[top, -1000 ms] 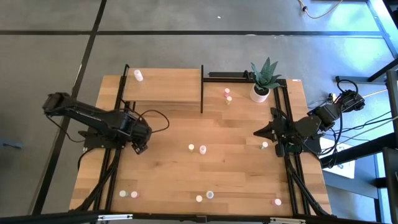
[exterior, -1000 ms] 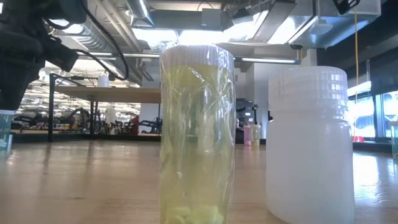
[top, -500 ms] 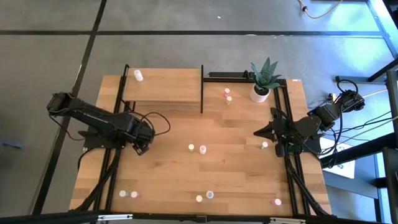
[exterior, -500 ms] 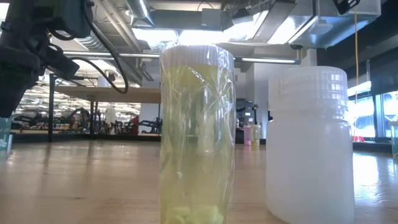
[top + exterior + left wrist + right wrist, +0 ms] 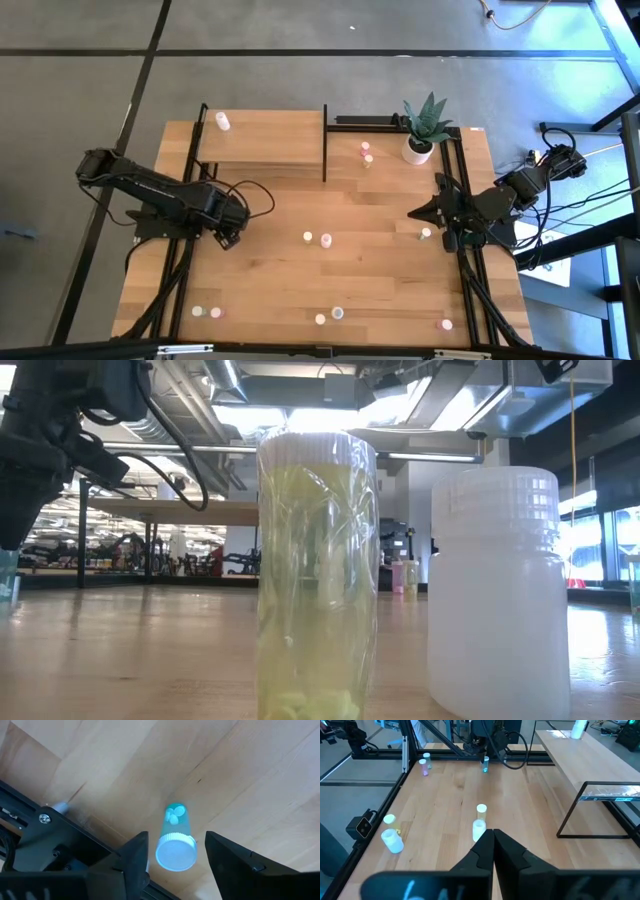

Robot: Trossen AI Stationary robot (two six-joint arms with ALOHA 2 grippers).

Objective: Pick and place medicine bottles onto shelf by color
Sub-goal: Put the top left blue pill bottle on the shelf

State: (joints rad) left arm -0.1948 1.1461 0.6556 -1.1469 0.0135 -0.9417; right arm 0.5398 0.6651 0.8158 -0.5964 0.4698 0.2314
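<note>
A: Looking down past the left gripper (image 5: pixel 172 851), what do you see?

B: A small clear bottle with white top (image 5: pixel 175 838), upright on the wooden table (image 5: pixel 380 260), a few pale pills visible through its wall. It stands between the two fingers, which are spread wider than the bottle and not touching it.

A: And where is that on the table?

B: At the left edge, below the shelf (image 5: pixel 262 138), a raised light-wood platform with black posts at the far left of the table. One white bottle (image 5: pixel 222 121) stands on the shelf's far left corner.

A: The other bottles?

B: Scattered. Going left to right: a pair near the front left corner (image 5: pixel 206 312), a pair at the table's middle (image 5: pixel 317 238), another pair at the front edge (image 5: pixel 329 316), two beside the potted plant (image 5: pixel 424 128), one just by the right gripper (image 5: pixel 413 213), and a pink-topped one (image 5: pixel 446 324) at the front right.

A: The right gripper?

B: Parked at the right edge, fingers pressed together, holding nothing.

A: The surroundings?

B: Grey floor around the table; the low view shows an open workshop with ceiling lights behind.
</note>
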